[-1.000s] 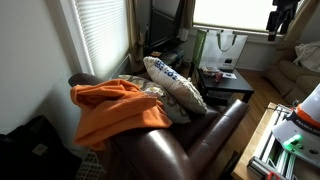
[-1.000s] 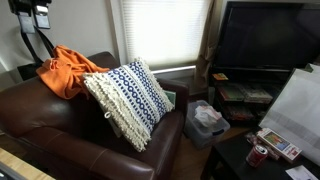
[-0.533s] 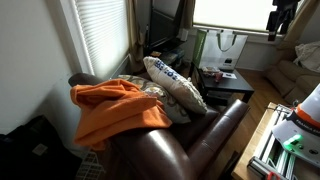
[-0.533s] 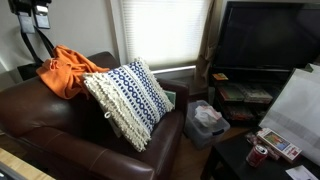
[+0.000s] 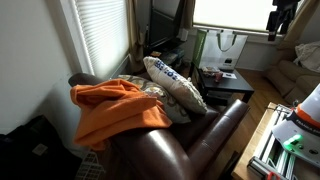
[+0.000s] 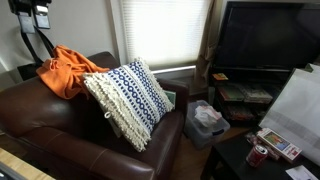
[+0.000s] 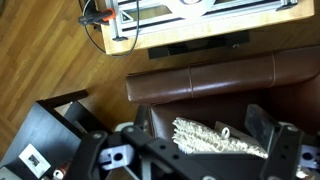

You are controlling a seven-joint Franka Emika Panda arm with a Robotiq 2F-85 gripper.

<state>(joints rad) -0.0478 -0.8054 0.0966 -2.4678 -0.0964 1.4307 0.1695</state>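
In the wrist view my gripper (image 7: 180,140) hangs high above a brown leather armchair (image 7: 200,75), jaws wide apart with nothing between them. Its dark fingers (image 7: 268,128) frame a white-and-blue patterned pillow (image 7: 215,138) lying on the seat far below. Both exterior views show the pillow (image 5: 175,85) (image 6: 128,100) leaning upright in the armchair (image 5: 205,135) (image 6: 60,130), with an orange blanket (image 5: 115,110) (image 6: 68,70) draped over the backrest and arm. The arm itself appears at the right edge of the first exterior view.
A black low table (image 5: 225,82) (image 7: 45,135) stands beside the chair. A large television (image 6: 265,35) on a stand, a stuffed plastic bag (image 6: 205,118) and a red can (image 6: 259,155) are nearby. A wooden bench with a metal frame (image 7: 190,20) sits beside the chair.
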